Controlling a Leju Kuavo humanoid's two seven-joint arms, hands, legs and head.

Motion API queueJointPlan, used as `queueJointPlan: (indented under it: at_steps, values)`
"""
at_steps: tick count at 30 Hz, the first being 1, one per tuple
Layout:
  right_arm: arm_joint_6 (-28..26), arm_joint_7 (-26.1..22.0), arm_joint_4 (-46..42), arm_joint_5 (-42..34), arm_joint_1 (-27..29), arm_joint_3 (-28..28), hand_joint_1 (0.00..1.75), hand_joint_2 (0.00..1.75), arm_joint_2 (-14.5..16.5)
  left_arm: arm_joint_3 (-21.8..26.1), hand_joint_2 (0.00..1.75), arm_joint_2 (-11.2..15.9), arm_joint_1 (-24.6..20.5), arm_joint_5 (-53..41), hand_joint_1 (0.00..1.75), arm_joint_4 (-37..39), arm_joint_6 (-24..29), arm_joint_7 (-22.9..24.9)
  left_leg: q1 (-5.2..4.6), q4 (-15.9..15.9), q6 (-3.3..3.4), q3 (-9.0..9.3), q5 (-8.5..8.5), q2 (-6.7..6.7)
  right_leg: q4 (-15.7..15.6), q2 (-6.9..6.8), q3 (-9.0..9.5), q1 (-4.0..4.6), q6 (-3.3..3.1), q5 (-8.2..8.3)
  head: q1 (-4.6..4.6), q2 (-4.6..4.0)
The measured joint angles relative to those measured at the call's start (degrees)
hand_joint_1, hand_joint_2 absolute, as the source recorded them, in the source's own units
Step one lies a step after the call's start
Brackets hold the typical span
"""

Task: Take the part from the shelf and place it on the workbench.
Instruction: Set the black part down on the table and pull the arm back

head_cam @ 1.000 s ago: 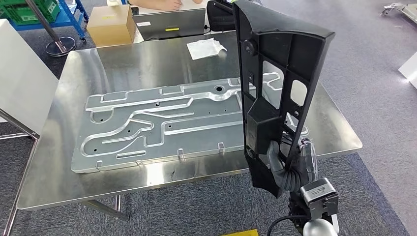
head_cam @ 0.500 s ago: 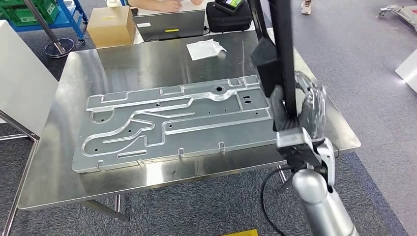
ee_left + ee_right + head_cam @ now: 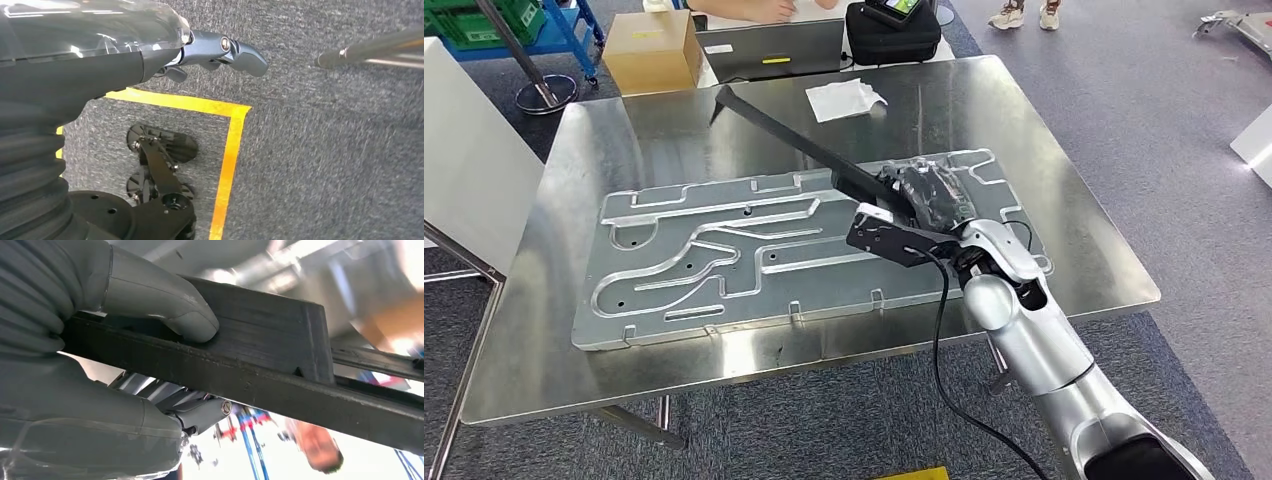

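The right robot hand (image 3: 929, 200) grips the black plastic part (image 3: 799, 140) tilted above the bench (image 3: 1084, 200); releasing now could drop it onto the metal panel (image 3: 724, 250).

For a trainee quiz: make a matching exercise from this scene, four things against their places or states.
Things:
1. black part
2. metal panel
3. white cloth
4. cardboard box

Places or states:
A. beyond the table's far left corner
B. lying flat across the middle of the table
C. gripped by the right robot hand, slanting above the table
D. on the table near its far edge

Pairs: 1-C, 2-B, 3-D, 4-A
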Motion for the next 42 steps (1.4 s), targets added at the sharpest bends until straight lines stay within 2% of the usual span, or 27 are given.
queueJointPlan:
  at_steps: [7,14,18,20,24,37,42]
  values:
    - [-0.73,-0.27,13.47,7.94,-3.59,3.98,1.75,1.75,0.13,0.02,1.75,0.42,-0.71,-0.74,0.0,0.66,-0.38,0.97,0.0,0.01,0.0,0.01,0.0,-0.19,-0.07,-0.22,0.09,0.07,0.01,-0.02,0.0,0.0]
    - [-2.48,-1.31,24.14,11.87,-6.98,6.62,1.75,1.75,1.09,0.37,1.75,0.43,-0.76,-0.76,0.0,0.79,0.56,2.09,0.01,0.02,0.06,0.17,0.13,-0.77,-0.31,-0.79,0.65,0.08,0.07,-0.05,0.0,0.0]
    - [-2.57,-1.46,28.8,13.07,-7.65,7.31,0.0,1.75,1.69,0.93,1.75,0.43,-0.63,-0.61,0.0,0.95,1.06,2.48,0.02,0.04,0.15,0.12,0.2,-0.83,-0.45,-0.79,0.73,0.02,0.27,0.09,0.0,0.0]
    - [-2.56,-1.6,30.87,13.47,-7.8,7.46,0.0,1.75,2.24,1.22,1.75,0.43,-0.61,-0.51,0.0,0.99,1.4,2.67,0.02,0.05,0.16,0.09,0.21,-0.74,-0.53,-0.67,0.7,0.01,0.34,0.14,0.0,0.0]
    - [-2.78,-1.73,34.22,13.83,-8.08,7.79,0.0,1.75,3.64,1.68,0.0,0.43,-0.54,0.01,0.0,1.01,1.71,2.72,0.02,0.05,0.16,0.01,0.2,-0.64,-0.63,-0.56,0.59,0.03,0.38,0.16,0.0,0.0]
    - [-3.52,-2.71,38.82,13.63,-10.29,7.99,0.0,1.75,7.5,3.93,0.0,-0.01,-0.25,1.25,0.0,1.01,2.8,2.98,0.04,-0.16,0.15,0.25,0.11,-0.24,-0.71,-0.2,0.62,0.1,0.37,0.14,0.0,0.0]
    - [-5.82,-3.98,38.24,13.01,-9.64,7.99,0.0,1.75,8.35,5.33,0.0,-0.49,0.37,0.96,0.0,0.66,3.57,3.56,0.05,-0.16,0.15,0.33,0.11,-0.2,-0.69,-0.15,0.65,0.12,0.36,0.15,0.0,0.0]
